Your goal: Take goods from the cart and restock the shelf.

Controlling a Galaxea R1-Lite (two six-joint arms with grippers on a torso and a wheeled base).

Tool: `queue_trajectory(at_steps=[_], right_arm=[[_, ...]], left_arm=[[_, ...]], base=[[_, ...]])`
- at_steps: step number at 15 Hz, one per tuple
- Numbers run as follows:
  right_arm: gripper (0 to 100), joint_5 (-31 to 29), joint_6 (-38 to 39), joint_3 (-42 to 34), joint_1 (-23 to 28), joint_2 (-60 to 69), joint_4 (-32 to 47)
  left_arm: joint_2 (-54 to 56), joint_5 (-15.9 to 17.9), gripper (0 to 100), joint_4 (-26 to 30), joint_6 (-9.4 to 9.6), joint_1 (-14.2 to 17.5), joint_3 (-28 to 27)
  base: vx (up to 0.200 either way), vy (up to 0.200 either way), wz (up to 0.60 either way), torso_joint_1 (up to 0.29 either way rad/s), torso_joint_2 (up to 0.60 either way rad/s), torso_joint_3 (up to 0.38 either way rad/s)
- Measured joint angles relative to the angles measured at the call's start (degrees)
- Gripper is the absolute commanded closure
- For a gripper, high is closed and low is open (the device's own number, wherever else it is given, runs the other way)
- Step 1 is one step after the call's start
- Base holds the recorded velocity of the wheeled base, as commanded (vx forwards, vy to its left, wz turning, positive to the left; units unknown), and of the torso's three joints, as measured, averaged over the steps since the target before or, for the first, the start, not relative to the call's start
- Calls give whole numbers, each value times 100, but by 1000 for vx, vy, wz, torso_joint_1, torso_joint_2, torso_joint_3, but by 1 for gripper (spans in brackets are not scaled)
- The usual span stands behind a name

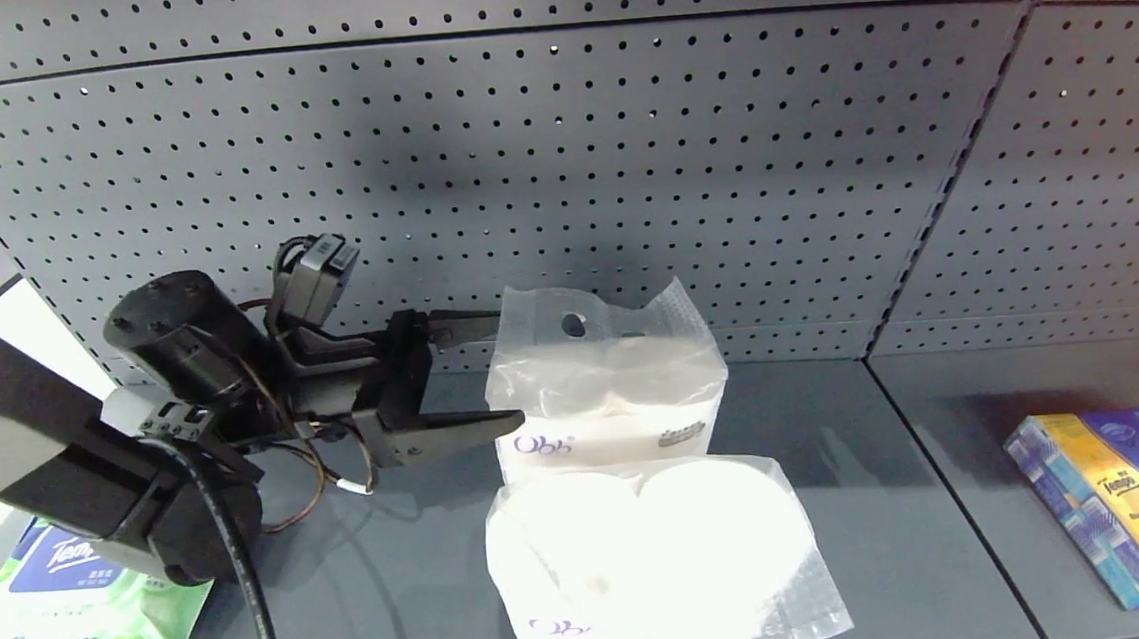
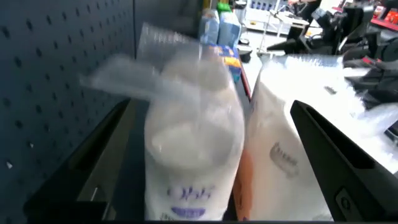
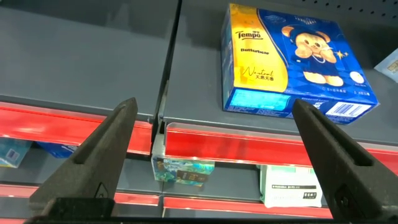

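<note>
On the shelf (image 1: 840, 461), the rear roll pack (image 1: 604, 387) stands upright near the pegboard wall (image 1: 558, 160). The left pincer (image 1: 510, 366) is spread wide, its fingers flanking that pack's end and clamping nothing, and the right pincer (image 3: 214, 104) is likewise wide apart and empty. Risk noted: on withdrawal a finger could snag the pack's loose plastic top flap and tip it onto the second roll pack (image 1: 647, 565) lying just in front. Well to the rear pack's right lies a blue tissue box (image 1: 1134, 501) and to its left a green wipes packet (image 1: 78, 594); neither obstructs, and only the front pack crowds it.
</note>
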State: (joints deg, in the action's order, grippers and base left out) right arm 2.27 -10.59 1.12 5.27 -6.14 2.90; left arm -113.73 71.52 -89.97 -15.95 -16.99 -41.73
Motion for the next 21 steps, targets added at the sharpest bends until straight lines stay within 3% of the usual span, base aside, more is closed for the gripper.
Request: queue_trajectory(at_steps=[4,7,11,17,19,21], right_arm=[[0,-2,-2,0,0,24,-1],[0,-6,-2,0,0,26,0],[0,-33,-10,2,0,28,-1],[0,-28,-10,2,11,34,0],[0,-28,-10,2,10,34,0],[0,-28,-5,2,10,34,0]], left_arm=[[295,-391,0,2,-149,18,-79],[512,-945,0,2,-382,10,-83],[658,-1319,0,6,-390,162,-83],[852,-3132,0,449,-367,380,-118],[973,-3589,0,736,-268,369,-68],[1165,-4301,0,1332,-45,366,4]], base=[[0,0,0,0,0,0],[0,0,0,0,0,0],[0,0,0,0,0,0],[0,0,0,0,0,0],[0,0,0,0,0,0],[0,0,0,0,0,0]])
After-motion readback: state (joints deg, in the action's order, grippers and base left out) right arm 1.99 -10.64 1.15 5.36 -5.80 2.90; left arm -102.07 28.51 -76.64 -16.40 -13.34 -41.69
